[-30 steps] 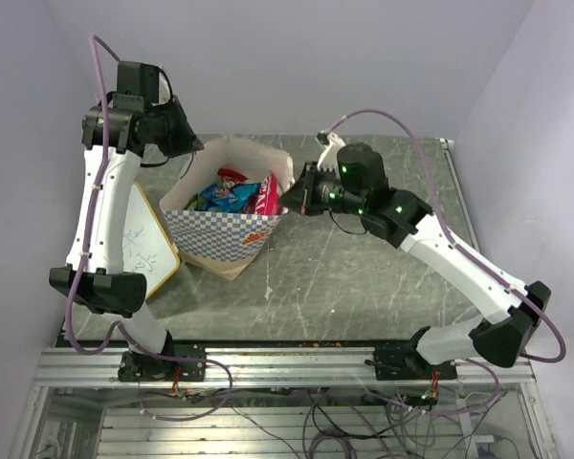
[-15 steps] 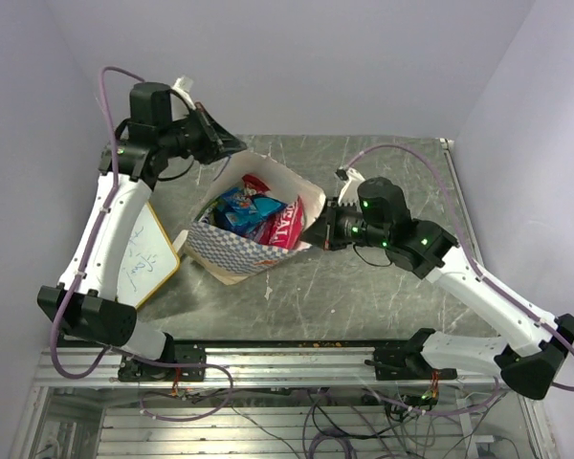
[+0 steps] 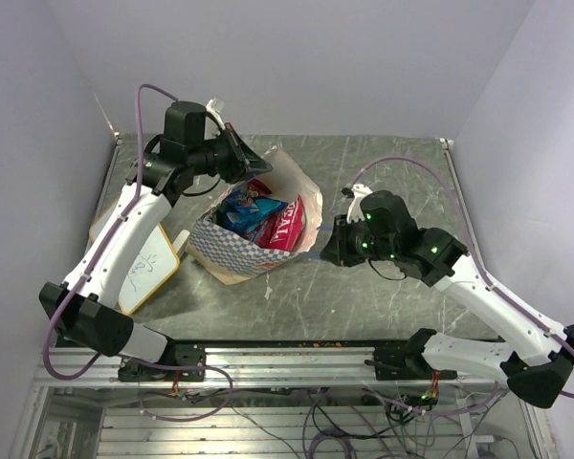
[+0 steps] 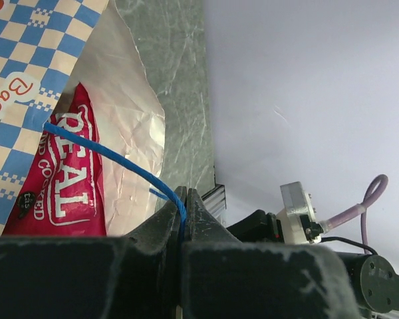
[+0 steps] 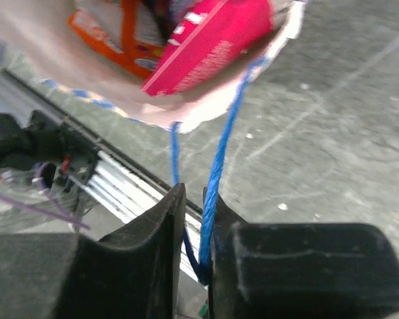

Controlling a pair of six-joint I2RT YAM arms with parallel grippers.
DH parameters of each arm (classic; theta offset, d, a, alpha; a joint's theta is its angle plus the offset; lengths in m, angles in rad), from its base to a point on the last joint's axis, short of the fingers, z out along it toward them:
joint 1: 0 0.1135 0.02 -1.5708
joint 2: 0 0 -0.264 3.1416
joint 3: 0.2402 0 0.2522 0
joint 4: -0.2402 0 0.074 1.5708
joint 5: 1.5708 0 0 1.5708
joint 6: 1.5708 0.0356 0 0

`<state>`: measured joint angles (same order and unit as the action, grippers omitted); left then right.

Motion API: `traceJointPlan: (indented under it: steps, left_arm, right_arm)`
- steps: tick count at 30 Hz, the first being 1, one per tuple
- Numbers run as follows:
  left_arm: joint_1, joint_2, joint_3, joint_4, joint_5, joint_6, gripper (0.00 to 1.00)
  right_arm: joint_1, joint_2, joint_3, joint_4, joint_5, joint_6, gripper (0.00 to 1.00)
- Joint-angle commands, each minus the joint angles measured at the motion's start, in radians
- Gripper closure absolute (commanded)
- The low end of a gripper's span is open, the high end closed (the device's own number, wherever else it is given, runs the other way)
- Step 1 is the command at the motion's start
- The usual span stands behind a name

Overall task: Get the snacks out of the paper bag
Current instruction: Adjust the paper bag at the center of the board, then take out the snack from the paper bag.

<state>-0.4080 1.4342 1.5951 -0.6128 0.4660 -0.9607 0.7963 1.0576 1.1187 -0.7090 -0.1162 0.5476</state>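
Grey-green, scuffed table [image 3: 392, 172] under lavender walls is carrying the paper bag [image 3: 231, 251], which is sitting left of centre with its base toward my near edge. A whiteboard [image 3: 148, 263] is lying just beside the bag's left side.

My left gripper [image 3: 247, 164] is hovering at the bag's far-left rim. It is pressing its jaws fully together on that rim's blue cord handle [image 4: 106, 154]. My right gripper [image 3: 327, 247] is sitting just off the bag's right rim, jaws a sliver apart, with the other cord handle [image 5: 221, 159] running taut down between them. I cannot tell whether it is pinching that loop or only hooking it.

I am judging the right-side hold the weak point. If that cord slides out, the mouth is going to sag shut over the snacks. Pulling the two handles further apart is risking a tear where the cord enters the paper. Lifting while the bag is leaning could tip it over. With both grippers busy on handles, neither is free to reach inside.

The bag's mouth is facing up and leaning toward its right, stretched long between my two grippers. Inside, the snacks are lying jumbled. A red packet [image 3: 285, 226] is standing on edge along the right wall, its long side running far to near. A blue packet [image 3: 241, 203] is lying beside it.
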Motion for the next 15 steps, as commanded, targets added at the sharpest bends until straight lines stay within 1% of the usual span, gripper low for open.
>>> traceJointPlan:
  steps: [1,3,6,7,9,10,13,15]
  left_arm:
    - [-0.011,-0.035,0.004,0.105,-0.004,-0.045,0.93]
    - [-0.012,-0.027,0.009,0.109,-0.004,-0.05,0.93]
    - [-0.012,-0.023,0.01,0.128,0.009,-0.062,0.93]
    - [-0.012,-0.022,0.011,0.13,0.014,-0.064,0.93]
    - [-0.012,-0.02,0.016,0.128,0.02,-0.059,0.93]
    - [-0.012,-0.02,0.018,0.124,0.021,-0.056,0.93]
    - [-0.012,-0.023,0.007,0.136,0.032,-0.064,0.93]
    - [-0.012,-0.026,0.006,0.139,0.038,-0.067,0.93]
  right_arm:
    - [0.006,-0.003,0.086,-0.215,0.269,-0.02,0.72]
    - [0.006,-0.007,0.122,-0.271,0.377,-0.027,0.5]
    - [0.006,-0.009,0.209,-0.327,0.54,-0.009,0.11]
    - [0.006,-0.006,0.241,-0.333,0.587,-0.004,0.02]
    - [0.005,0.0,0.288,-0.305,0.643,-0.013,0.0]
    - [0.005,0.009,0.306,-0.268,0.645,-0.033,0.0]
    - [0.005,0.083,0.374,-0.164,0.577,-0.059,0.0]
    - [0.005,0.183,0.454,-0.126,0.491,-0.055,0.0]
